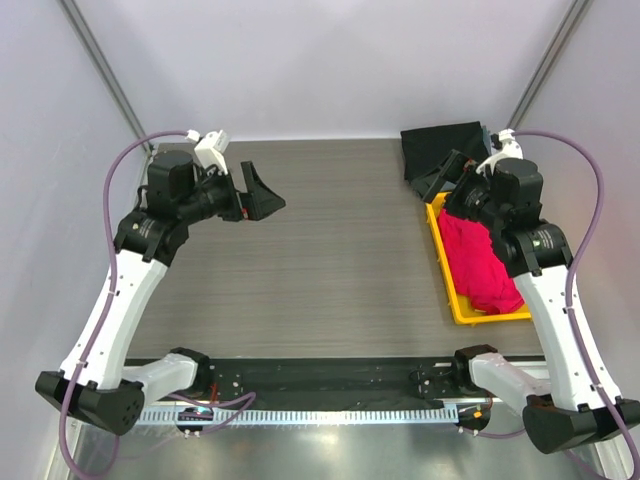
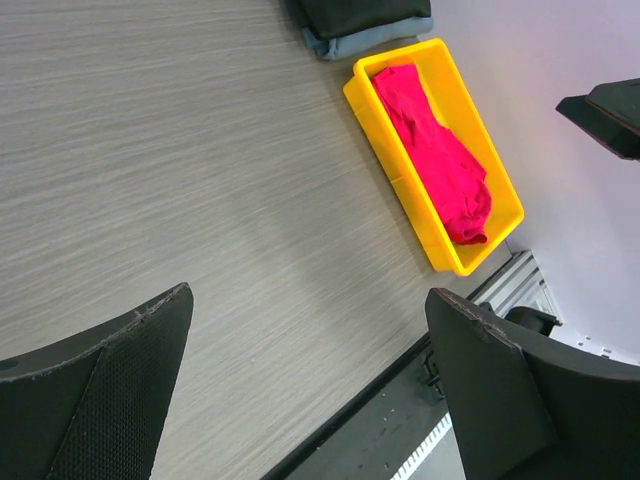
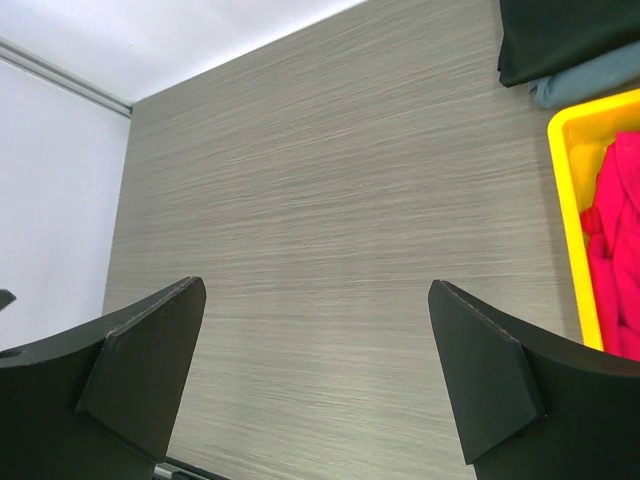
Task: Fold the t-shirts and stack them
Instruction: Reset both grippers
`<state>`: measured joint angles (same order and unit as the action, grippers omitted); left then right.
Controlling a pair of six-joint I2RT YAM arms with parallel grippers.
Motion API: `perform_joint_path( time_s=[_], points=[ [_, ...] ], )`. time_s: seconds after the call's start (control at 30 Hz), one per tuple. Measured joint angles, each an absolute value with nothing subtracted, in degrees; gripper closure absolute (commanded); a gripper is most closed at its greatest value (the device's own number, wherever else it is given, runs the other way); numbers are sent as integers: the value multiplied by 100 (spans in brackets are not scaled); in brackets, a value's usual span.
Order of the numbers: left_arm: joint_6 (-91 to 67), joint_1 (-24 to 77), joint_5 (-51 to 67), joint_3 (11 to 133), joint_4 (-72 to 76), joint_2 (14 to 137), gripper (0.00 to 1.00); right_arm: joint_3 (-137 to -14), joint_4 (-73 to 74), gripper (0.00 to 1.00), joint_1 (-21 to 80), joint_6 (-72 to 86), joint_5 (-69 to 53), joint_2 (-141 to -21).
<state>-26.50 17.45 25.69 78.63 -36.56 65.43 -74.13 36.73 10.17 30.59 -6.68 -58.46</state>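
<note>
A folded black t-shirt [image 1: 440, 145] lies at the table's far right corner on top of a folded slate grey-blue t-shirt [image 2: 345, 45]. A crumpled magenta-red t-shirt [image 1: 482, 262] fills the yellow tray [image 1: 452, 300]. My left gripper [image 1: 262, 192] hovers over the far left of the table, open and empty, well away from the shirts. The right gripper [image 1: 440, 177] hangs open beside the black shirt's near edge, above the tray's far end, with nothing between its fingers. In the wrist views both the left gripper [image 2: 308, 292] and the right gripper [image 3: 317, 284] show only bare table between their jaws.
The yellow tray [image 2: 400, 180] stands along the right edge of the wood-grain table [image 1: 330, 250]. White walls close in the back and both sides. A black rail [image 1: 330, 380] with the arm bases runs along the near edge.
</note>
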Motion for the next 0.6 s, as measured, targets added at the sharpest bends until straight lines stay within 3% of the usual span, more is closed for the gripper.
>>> perform_joint_path(
  time_s=[0.6],
  points=[
    [-2838,1745,2285,7380,-3540,5658,0,-7067,3588,0,1017,3249,-823,-5546]
  ],
)
